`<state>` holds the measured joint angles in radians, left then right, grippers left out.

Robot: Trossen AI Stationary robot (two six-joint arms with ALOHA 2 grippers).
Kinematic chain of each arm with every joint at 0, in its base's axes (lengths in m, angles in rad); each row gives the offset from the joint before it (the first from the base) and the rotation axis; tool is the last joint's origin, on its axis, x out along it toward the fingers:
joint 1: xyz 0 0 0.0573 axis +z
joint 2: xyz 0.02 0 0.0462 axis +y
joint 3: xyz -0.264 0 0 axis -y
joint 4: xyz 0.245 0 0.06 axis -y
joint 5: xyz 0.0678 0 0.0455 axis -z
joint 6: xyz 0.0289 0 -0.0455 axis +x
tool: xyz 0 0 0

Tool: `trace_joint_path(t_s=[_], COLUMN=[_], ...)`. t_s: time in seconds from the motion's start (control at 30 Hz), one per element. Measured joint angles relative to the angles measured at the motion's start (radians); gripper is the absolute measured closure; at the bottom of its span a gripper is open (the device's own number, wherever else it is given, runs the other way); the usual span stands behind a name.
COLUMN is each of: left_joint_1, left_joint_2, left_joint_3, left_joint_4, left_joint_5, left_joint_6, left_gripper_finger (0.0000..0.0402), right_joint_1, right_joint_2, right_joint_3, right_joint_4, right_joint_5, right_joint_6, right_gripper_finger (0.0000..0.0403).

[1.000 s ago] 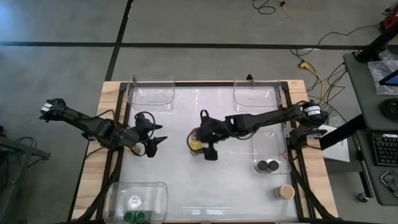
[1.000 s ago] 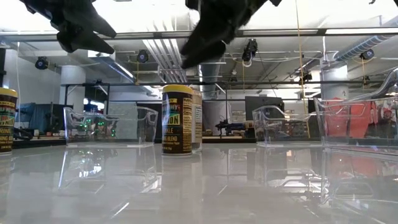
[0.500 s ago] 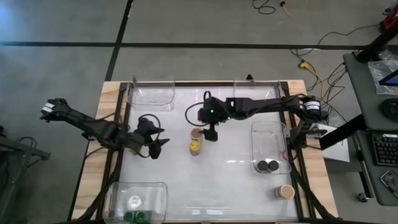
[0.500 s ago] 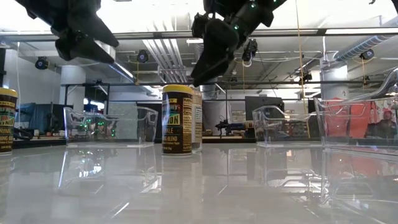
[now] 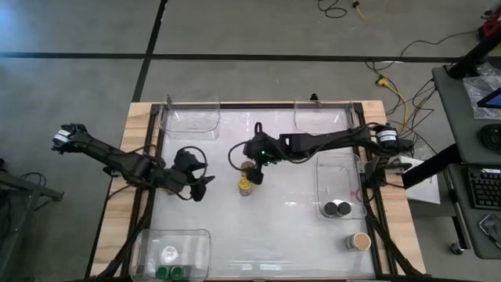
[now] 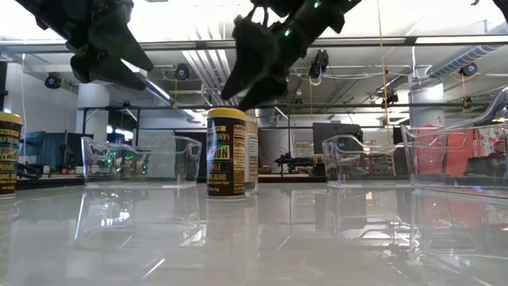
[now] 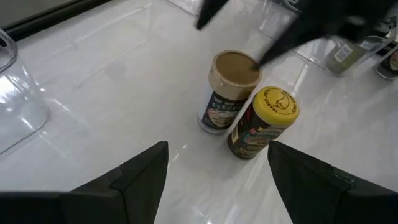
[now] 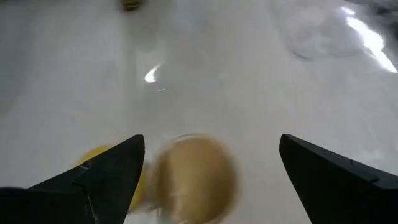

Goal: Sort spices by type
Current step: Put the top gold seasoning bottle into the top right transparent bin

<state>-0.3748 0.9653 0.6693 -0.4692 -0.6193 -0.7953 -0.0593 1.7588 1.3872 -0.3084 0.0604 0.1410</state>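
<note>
Two spice jars stand side by side near the table's middle: a tan-lidded jar (image 7: 235, 68) and a yellow-lidded jar (image 7: 275, 104) just nearer than it (image 5: 246, 186). My right gripper (image 5: 252, 168) hovers open over the tan lid (image 8: 196, 177), one finger to each side, and in the low view it is clear above the jar tops (image 6: 238, 89). My left gripper (image 5: 205, 186) hangs open above the table to the left of both jars, pointing at them (image 7: 217, 146).
Two clear trays (image 5: 188, 117) (image 5: 321, 117) stand at the far edge. The right tray (image 5: 338, 174) holds two black-lidded jars (image 5: 338, 208). The near-left tray (image 5: 200, 244) holds green-lidded jars (image 5: 168, 272). Another tan-lidded jar (image 5: 360, 241) stands near the right corner.
My right gripper left the yellow-lidded jar, sank slightly and swung toward the far edge. It then came back a little toward the near-left, over the tan-lidded jar. Both jars stayed put. My left gripper crept slightly toward the jars.
</note>
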Motion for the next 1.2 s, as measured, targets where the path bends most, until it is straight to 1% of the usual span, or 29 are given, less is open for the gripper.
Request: trace_joint_path(t_s=[0.07,0.17,0.2,0.3,0.43,0.6,0.87,1.2], left_joint_1=[0.000,0.000,0.000,0.000,0.000,0.000,-0.002,-0.003], left_joint_2=[-0.006,-0.015,-0.019,-0.027,-0.036,-0.040,-0.042,-0.055], left_joint_3=[0.000,0.000,0.000,0.000,0.000,0.000,0.000,0.000], left_joint_4=[-0.011,-0.035,-0.043,-0.073,-0.097,-0.096,-0.095,-0.100], left_joint_5=[0.000,0.000,0.000,0.000,0.000,0.000,0.009,0.020], left_joint_6=[0.000,-0.001,0.000,0.000,0.000,0.000,-0.001,-0.002], left_gripper_finger=[0.0141,0.0141,0.0141,0.0141,0.0141,0.0141,0.0141,0.0141], right_joint_1=[0.013,0.056,0.069,0.094,0.106,0.108,0.107,0.096], right_joint_2=[0.011,0.011,0.011,0.011,0.011,0.011,0.059,0.065], right_joint_3=[0.000,0.008,0.009,0.005,-0.008,-0.012,-0.016,-0.015], right_joint_4=[0.008,0.009,0.014,0.010,-0.003,-0.002,0.008,-0.004], right_joint_5=[0.073,0.174,0.191,0.197,0.259,0.235,0.231,0.228], right_joint_6=[0.059,0.101,0.109,0.144,0.147,0.071,0.103,0.156], right_gripper_finger=[0.0039,0.0039,0.0039,0.0039,0.0039,0.0039,0.0039,0.0039])
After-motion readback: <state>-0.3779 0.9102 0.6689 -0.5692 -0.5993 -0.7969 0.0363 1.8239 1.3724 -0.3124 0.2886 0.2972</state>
